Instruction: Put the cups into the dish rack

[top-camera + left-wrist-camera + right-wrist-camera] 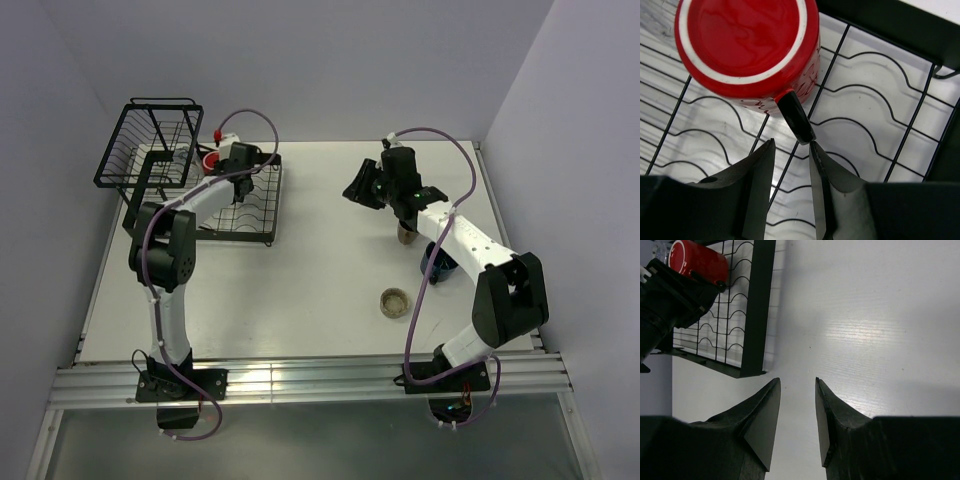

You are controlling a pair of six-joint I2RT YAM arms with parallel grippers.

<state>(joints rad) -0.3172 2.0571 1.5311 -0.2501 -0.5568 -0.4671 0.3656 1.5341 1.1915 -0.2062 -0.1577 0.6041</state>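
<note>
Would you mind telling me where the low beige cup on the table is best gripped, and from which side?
Grip the low beige cup by its rim, from straight above. It seems to stand upright, mouth up, with nothing touching it, so one finger can drop inside the wall and one outside.

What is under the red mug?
The red ceramic mug stands upside down on the flat tray of the black wire dish rack; the white table shows through the wires around it. The spot directly beneath the mug, and its inside, are covered.
</note>
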